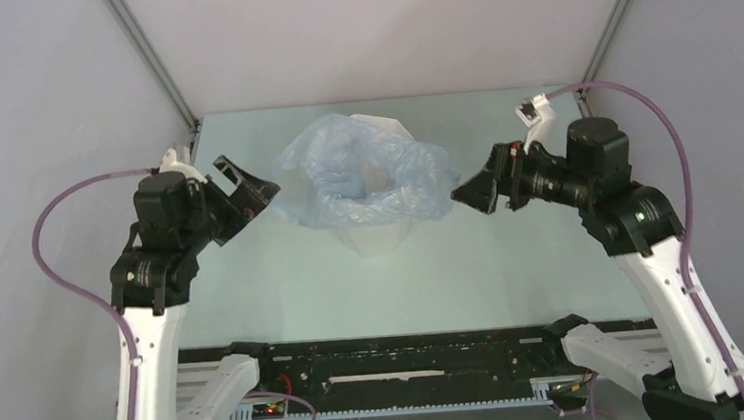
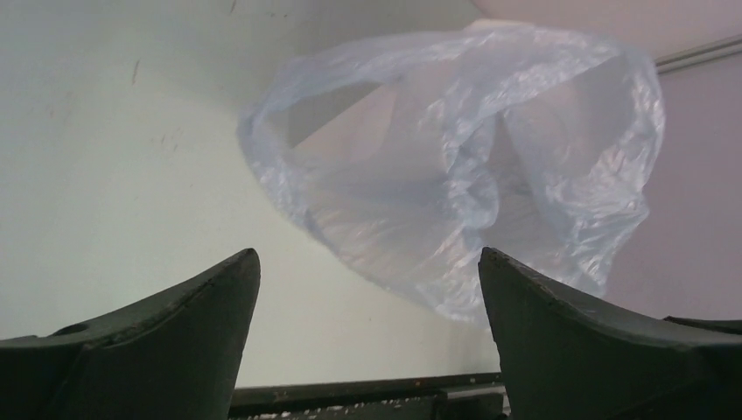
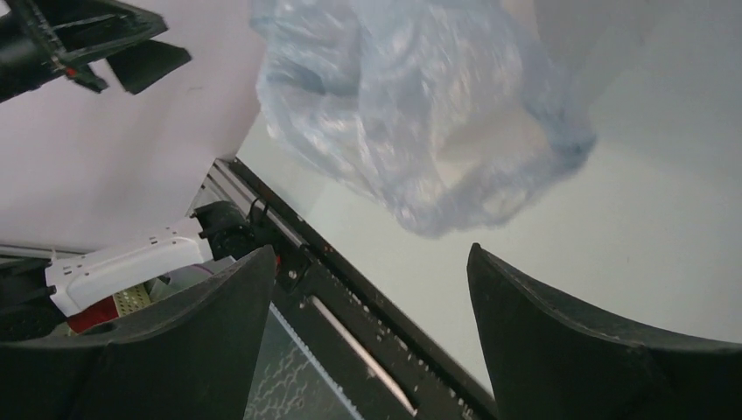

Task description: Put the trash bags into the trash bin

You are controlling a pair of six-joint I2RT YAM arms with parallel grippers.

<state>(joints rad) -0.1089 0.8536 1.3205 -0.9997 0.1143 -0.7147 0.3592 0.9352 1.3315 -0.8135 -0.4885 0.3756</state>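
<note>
**Bag draped on the bin, both pincers open**

The pale-blue trash bag [image 1: 346, 187] lies loosely over the mouth of the white trash bin [image 1: 380, 239], mid-table, with film spilling past the rim. My left gripper [image 1: 250, 189] and right gripper [image 1: 470, 186] flank it, jaws apart and holding nothing. I fear a one-sided push would slide the film off or tip the bin.

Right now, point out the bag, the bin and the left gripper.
bag [image 1: 370, 175], top view, film over the bin's mouth
bin [image 1: 380, 237], top view, white wall below the bag
left gripper [image 1: 249, 185], top view, midway between fingertips
</note>
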